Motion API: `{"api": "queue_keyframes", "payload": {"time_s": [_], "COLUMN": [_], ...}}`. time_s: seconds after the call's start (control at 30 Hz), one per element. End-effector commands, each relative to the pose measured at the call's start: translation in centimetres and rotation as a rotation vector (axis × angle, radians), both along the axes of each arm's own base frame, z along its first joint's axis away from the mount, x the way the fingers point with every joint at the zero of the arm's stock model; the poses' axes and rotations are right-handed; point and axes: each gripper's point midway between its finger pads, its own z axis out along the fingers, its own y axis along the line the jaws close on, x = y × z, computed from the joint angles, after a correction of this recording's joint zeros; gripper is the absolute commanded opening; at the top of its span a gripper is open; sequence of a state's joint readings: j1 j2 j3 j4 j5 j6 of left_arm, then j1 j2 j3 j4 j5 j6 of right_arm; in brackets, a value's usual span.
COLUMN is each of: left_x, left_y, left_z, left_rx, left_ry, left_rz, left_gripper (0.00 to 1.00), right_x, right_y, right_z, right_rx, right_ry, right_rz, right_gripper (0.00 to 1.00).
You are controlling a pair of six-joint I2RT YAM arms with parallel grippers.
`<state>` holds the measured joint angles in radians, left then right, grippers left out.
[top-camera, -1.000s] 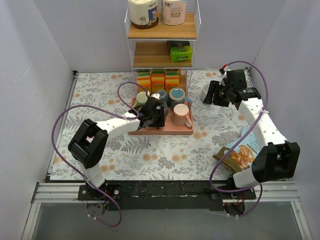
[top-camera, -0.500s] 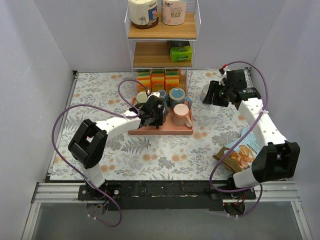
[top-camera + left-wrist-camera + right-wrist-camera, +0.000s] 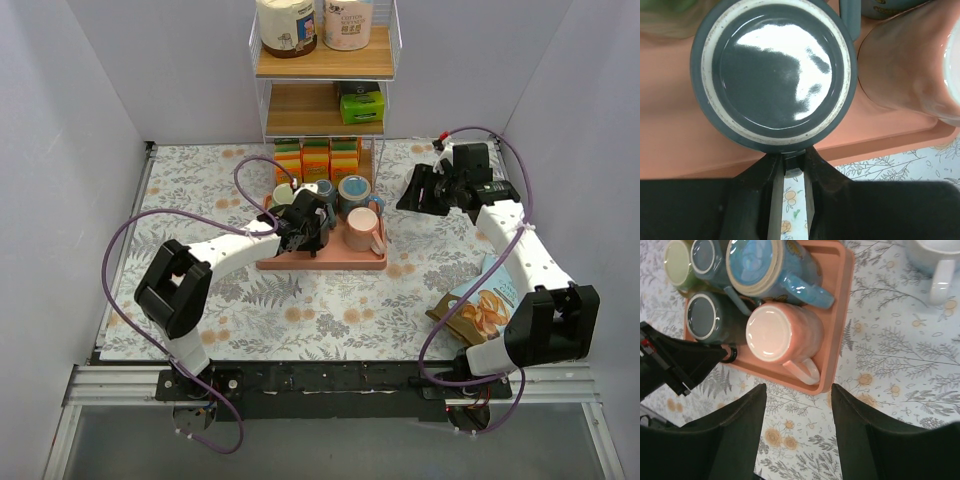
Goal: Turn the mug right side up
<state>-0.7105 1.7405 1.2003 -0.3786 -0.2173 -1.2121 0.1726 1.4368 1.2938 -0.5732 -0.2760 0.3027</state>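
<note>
The left hand [image 3: 792, 163] is closing narrowly on the handle of the upside-down grey mug [image 3: 774, 75] (left side of the pink tray [image 3: 685, 150]); the right hand [image 3: 798, 395] is hovering wide open.

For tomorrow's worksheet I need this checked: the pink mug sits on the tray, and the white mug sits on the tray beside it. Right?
Not quite. The pink mug sits on the tray, but the white mug stands on the table, off the tray. The right wrist view shows it.
</note>
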Motion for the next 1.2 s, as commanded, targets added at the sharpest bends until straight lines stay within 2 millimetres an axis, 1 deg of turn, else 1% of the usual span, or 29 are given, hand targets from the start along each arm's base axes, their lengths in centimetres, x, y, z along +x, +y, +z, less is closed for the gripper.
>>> {"api": "queue_keyframes", "payload": {"time_s": [0.0, 0.03, 0.1, 0.17, 0.23, 0.27, 0.33, 0.4, 0.47, 0.5, 0.53, 0.57, 0.6, 0.63, 0.67, 0.7, 0.73, 0.77, 0.8, 0.83, 0.9, 0.93, 0.97, 1.0, 1.03, 1.07, 1.1, 1.13, 1.17], "left_x": [0.8, 0.5, 0.3, 0.1, -0.1, -0.3, -0.7, -1.2, -1.5, -1.9, -2.1, -2.1, -2.5, -2.8, -2.7, -2.9, -3.7, -3.9, -4.3, -5.0, -6.2, -6.8, -7.4, -7.7, -8.1, -8.6, -9.2, -9.5, -10.0], "left_y": [-0.3, -0.5, -0.6, -0.9, -1.1, -1.0, -1.1, -1.0, -0.9, -0.7, -0.6, -0.7, -0.3, -0.3, -0.3, -0.2, -0.2, -0.3, -0.3, -0.1, -0.5, -0.3, -0.5, -0.5, -0.5, -0.5, -0.5, -0.6, -0.4], "left_z": [6.6, 7.6, 8.6, 10.3, 11.2, 12.2, 12.8, 14.2, 14.9, 16.4, 16.8, 18.3, 20.2, 20.9, 22.6, 23.6, 25.6, 27.1, 28.3, 29.7, 31.8, 32.9, 33.9, 34.3, 34.8, 35.7, 36.4, 36.7, 37.8], "left_rx": [-0.105, -0.133, -0.162, -0.207, -0.238, -0.258, -0.288, -0.324, -0.353, -0.384, -0.4, -0.438, -0.476, -0.498, -0.535, -0.557, -0.601, -0.64, -0.666, -0.696, -0.763, -0.79, -0.823, -0.839, -0.858, -0.878, -0.897, -0.912, -0.937], "left_ry": [-0.122, -0.131, -0.141, -0.161, -0.167, -0.181, -0.177, -0.195, -0.199, -0.226, -0.236, -0.274, -0.319, -0.341, -0.391, -0.423, -0.464, -0.513, -0.543, -0.575, -0.62, -0.644, -0.667, -0.676, -0.684, -0.708, -0.717, -0.721, -0.754], "left_rz": [0.022, 0.011, 0.009, 0.0, 0.003, 0.001, 0.002, 0.002, 0.008, 0.003, 0.002, -0.002, -0.007, -0.017, -0.028, -0.039, -0.072, -0.093, -0.119, -0.138, -0.203, -0.221, -0.254, -0.264, -0.28, -0.298, -0.326, -0.34, -0.355], "left_gripper": [0.0, 0.0, 0.0, 0.0, 0.0, 0.0, 0.0, 0.0, 0.0, 0.0, 0.0, 0.0, 0.0, 0.0, 0.0, 0.0, 0.0, 0.0, 0.0, 0.0, 0.0, 0.0, 0.0, 0.0, 0.0, 0.0, 0.0, 0.0, 0.0], "right_x": [-0.7, -1.9, -2.1, -3.2, -3.5, -3.8, -4.1, -4.6, -5.5, -5.7, -6.1, -6.5, -6.8, -7.2, -8.3, -8.5, -9.2, -10.2, -10.6, -10.8, -11.8, -11.6, -12.0, -12.2, -12.1, -12.3, -12.8, -12.4, -12.3], "right_y": [3.2, 4.2, 5.2, 6.0, 6.5, 6.7, 6.9, 7.4, 8.0, 8.2, 8.4, 8.8, 9.2, 9.4, 10.2, 10.8, 11.1, 12.0, 12.5, 12.9, 14.2, 14.7, 15.5, 15.8, 16.3, 16.7, 16.7, 17.0, 17.2], "right_z": [2.8, 2.6, 3.6, 3.9, 4.7, 4.7, 4.9, 5.3, 5.9, 6.1, 6.4, 6.8, 7.0, 7.2, 7.6, 9.2, 8.9, 9.5, 10.8, 11.2, 12.7, 13.4, 14.0, 14.9, 15.1, 15.8, 17.1, 17.2, 18.1], "right_rx": [0.163, 0.226, 0.29, 0.351, 0.381, 0.393, 0.406, 0.434, 0.471, 0.494, 0.511, 0.537, 0.578, 0.605, 0.643, 0.696, 0.722, 0.748, 0.781, 0.797, 0.835, 0.847, 0.862, 0.887, 0.904, 0.927, 0.971, 0.994, 1.02], "right_ry": [-0.143, -0.129, -0.184, -0.179, -0.203, -0.198, -0.198, -0.2, -0.203, -0.205, -0.201, -0.21, -0.206, -0.208, -0.204, -0.242, -0.235, -0.245, -0.28, -0.286, -0.314, -0.326, -0.33, -0.349, -0.346, -0.357, -0.387, -0.385, -0.405], "right_rz": [0.165, 0.209, 0.255, 0.292, 0.314, 0.328, 0.347, 0.376, 0.421, 0.426, 0.436, 0.463, 0.464, 0.475, 0.526, 0.549, 0.564, 0.605, 0.63, 0.645, 0.702, 0.718, 0.736, 0.752, 0.76, 0.771, 0.787, 0.783, 0.78], "right_gripper": [0.63, 0.63, 0.64, 0.64, 0.65, 0.65, 0.65, 0.65, 0.66, 0.66, 0.67, 0.67, 0.68, 0.7, 0.7, 0.71, 0.73, 0.73, 0.74, 0.75, 0.76, 0.76, 0.76, 0.76, 0.76, 0.76, 0.76, 0.76, 0.76]}}
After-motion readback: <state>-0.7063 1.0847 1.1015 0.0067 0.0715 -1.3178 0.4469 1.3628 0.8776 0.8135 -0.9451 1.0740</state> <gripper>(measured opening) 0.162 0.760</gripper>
